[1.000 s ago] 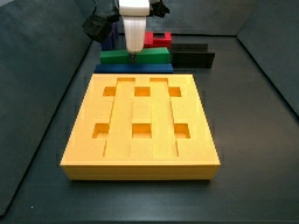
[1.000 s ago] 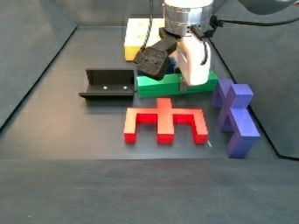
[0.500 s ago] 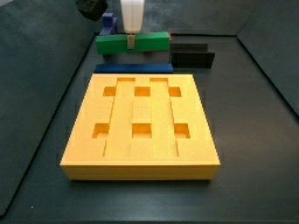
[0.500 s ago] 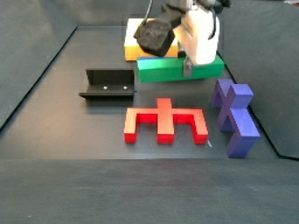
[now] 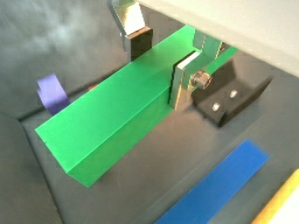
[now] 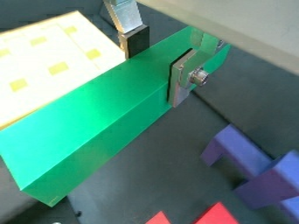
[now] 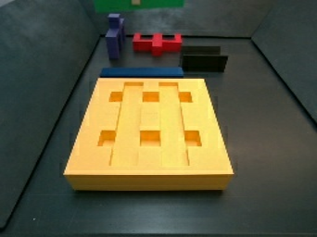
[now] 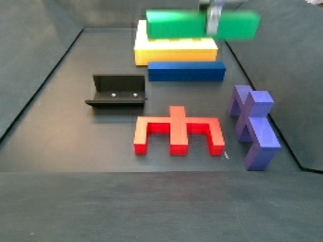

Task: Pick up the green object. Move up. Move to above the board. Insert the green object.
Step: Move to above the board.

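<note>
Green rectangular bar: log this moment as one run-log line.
end effector: shut on long green rectangular bar | bar: lifted, level | yellow-orange grooved board: recesses unfilled | phase: move up

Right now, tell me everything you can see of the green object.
The green object is a long, plain rectangular bar, smooth and matte like plastic, with no notches or holes visible. It is held in the air: in both wrist views the gripper has its jaws clamped across the bar's width, partway along its length. In a side view it hangs level, high above the blue bar and the board, touching neither. Only the finger pads touch it.
</note>
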### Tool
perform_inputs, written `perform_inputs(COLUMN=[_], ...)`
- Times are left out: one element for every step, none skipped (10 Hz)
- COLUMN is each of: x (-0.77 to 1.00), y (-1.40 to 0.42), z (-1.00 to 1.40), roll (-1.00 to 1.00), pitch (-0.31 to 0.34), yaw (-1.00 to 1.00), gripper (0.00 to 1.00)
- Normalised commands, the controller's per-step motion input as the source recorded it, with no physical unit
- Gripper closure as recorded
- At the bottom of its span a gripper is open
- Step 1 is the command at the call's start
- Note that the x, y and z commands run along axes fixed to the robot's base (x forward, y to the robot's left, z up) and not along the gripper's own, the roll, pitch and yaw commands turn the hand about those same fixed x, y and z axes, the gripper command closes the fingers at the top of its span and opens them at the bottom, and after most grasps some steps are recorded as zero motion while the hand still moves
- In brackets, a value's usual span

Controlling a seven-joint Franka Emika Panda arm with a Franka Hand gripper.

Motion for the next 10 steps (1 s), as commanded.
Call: perform_inputs(x=[0.00, -0.01, 0.02, 0.04, 0.05, 0.28, 0.27, 0.27, 0.30, 0.31], y=[0.00, -0.01, 0.00, 0.00, 0.00, -1.40, -1.40, -1.40, -1.40, -1.40], z=[1.40, 1.40, 0.78, 0.40, 0.19, 0.24, 0.22, 0.22, 0.23, 0.23], roll=[-0.04, -0.05, -0.05, -0.06, -0.06, 0.01, 0.03, 0.04, 0.02, 0.03], pitch=[0.069, 0.056, 0.045, 0.057, 0.063, 0.021, 0.022, 0.027, 0.039, 0.048], yaw=[0.00, 0.00, 0.00, 0.00, 0.00, 1.00, 1.00, 1.00, 1.00, 1.00], gripper=[1.00, 1.00, 1.00, 1.00, 1.00, 1.00, 1.00, 1.00, 1.00, 1.00])
